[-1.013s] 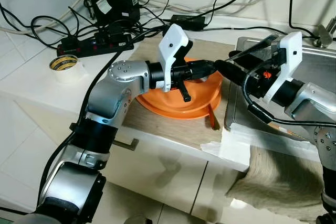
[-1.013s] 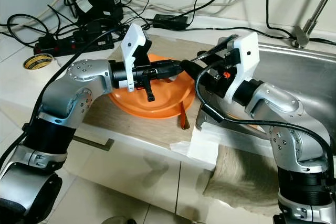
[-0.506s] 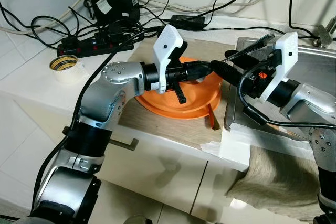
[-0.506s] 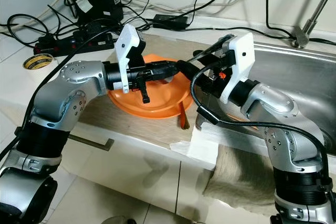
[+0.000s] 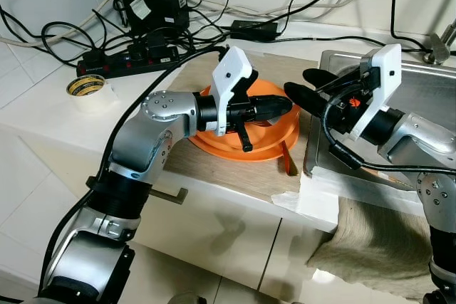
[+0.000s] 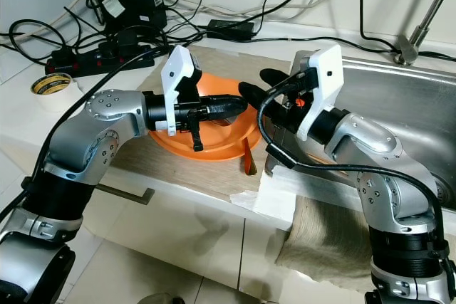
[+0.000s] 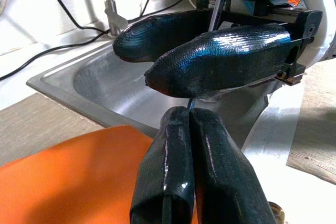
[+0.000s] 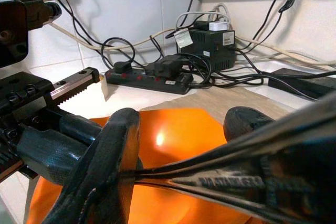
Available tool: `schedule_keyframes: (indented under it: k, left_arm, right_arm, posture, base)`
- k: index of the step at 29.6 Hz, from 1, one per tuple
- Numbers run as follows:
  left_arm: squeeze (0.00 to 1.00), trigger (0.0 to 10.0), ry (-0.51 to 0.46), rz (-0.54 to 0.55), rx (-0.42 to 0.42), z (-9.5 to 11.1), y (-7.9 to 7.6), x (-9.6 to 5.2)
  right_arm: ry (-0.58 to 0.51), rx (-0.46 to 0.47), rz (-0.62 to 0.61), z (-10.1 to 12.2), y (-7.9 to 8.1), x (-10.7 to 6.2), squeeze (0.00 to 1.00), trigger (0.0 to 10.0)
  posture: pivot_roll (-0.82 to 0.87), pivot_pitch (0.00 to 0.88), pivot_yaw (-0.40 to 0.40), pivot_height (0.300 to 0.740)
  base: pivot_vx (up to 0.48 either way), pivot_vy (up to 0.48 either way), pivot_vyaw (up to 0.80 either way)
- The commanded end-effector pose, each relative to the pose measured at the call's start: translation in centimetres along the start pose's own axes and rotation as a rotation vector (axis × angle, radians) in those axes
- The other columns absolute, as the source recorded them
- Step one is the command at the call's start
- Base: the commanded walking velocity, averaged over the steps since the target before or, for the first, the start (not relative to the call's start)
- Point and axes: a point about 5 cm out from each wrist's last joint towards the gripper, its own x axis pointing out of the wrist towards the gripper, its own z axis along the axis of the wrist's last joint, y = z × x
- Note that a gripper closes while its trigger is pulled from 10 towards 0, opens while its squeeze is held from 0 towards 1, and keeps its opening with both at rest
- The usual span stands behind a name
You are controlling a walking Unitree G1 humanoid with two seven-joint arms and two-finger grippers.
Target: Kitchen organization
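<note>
While over plate (image 5: pixel 269 135), L gripper (image 5: pixel 283 107) shut.

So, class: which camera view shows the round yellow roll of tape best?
The left eye view: the round yellow roll of tape lies whole on the white counter, label readable. The right eye view shows it about the same size, but near the picture's edge.

- You see a white counter (image 5: pixel 43 115) with black power strips (image 5: pixel 128 56) and cables along its back edge.
- A steel sink (image 6: pixel 406 105) sits at its right end.
- White cabinet fronts (image 5: pixel 214 236) stand below.
</note>
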Motion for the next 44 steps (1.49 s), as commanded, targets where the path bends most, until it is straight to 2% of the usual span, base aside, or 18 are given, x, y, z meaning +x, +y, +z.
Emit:
schedule_keyframes:
  k: [1, 2, 3, 4, 32, 33, 34, 35, 36, 44]
  left_arm:
    - [0.00, 0.0, -0.030, -0.102, 0.030, 0.9, -1.3, 0.5]
    - [0.00, 0.0, -0.033, -0.103, 0.032, 1.0, -1.4, 0.5]
    - [0.00, 0.0, -0.034, -0.103, 0.033, 1.0, -1.3, 0.5]
    - [0.00, 0.0, -0.036, -0.100, 0.036, 1.1, -1.3, 0.5]
    - [0.00, 0.0, 0.007, -0.037, 0.077, 0.7, -0.4, 0.3]
    - [0.00, 2.7, 0.014, -0.023, 0.079, 0.6, -0.2, 0.4]
    - [0.00, 2.7, 0.014, -0.023, 0.079, 0.6, -0.2, 0.4]
    - [0.00, 5.6, 0.017, -0.017, 0.079, 0.6, -0.1, 0.4]
    - [0.00, 10.0, 0.020, -0.011, 0.079, 0.6, -0.1, 0.4]
    - [0.00, 10.0, 0.050, 0.033, 0.103, 0.3, 0.4, 0.4]
  right_arm:
    - [0.003, -0.015, -0.047, 0.3, -0.7, 0.1, 0.00, 10.0]
    - [0.005, -0.015, -0.048, 0.2, -0.7, 0.1, 0.00, 9.5]
    - [0.005, -0.015, -0.049, 0.1, -0.7, 0.2, 0.00, 5.1]
    - [0.002, -0.013, -0.052, 0.1, -0.7, 0.2, 0.00, 0.0]
    - [0.014, -0.023, -0.105, -0.2, -1.3, 0.1, 0.00, 0.0]
    - [0.018, -0.022, -0.105, -0.3, -1.3, 0.1, 0.00, 0.0]
    - [0.018, -0.022, -0.105, -0.3, -1.3, 0.1, 0.00, 0.0]
    - [0.019, -0.021, -0.105, -0.3, -1.3, 0.1, 0.00, 0.0]
    - [0.020, -0.021, -0.105, -0.4, -1.3, 0.1, 0.00, 0.0]
    - [0.024, -0.020, -0.105, -0.4, -1.3, 0.1, 0.00, 0.0]
  posture:
    - [-0.04, 0.000, 0.058, 0.740]
    - [-0.04, 0.000, 0.058, 0.740]
    - [-0.04, 0.000, 0.058, 0.740]
    - [-0.04, 0.000, 0.058, 0.740]
    - [-0.03, 0.000, 0.056, 0.740]
    - [-0.03, 0.000, 0.056, 0.740]
    - [-0.03, 0.000, 0.056, 0.740]
    - [-0.03, 0.000, 0.056, 0.740]
    - [-0.03, 0.000, 0.056, 0.740]
    - [-0.03, 0.000, 0.056, 0.740]
  base:
    - [0.000, 0.000, 0.00]
    - [0.000, 0.000, 0.00]
    - [0.000, 0.000, 0.00]
    - [0.000, 0.000, 0.00]
    - [0.000, 0.000, 0.00]
    - [0.000, 0.000, 0.00]
    - [0.000, 0.000, 0.00]
    - [0.000, 0.000, 0.00]
    - [0.000, 0.000, 0.00]
    - [0.000, 0.000, 0.00]
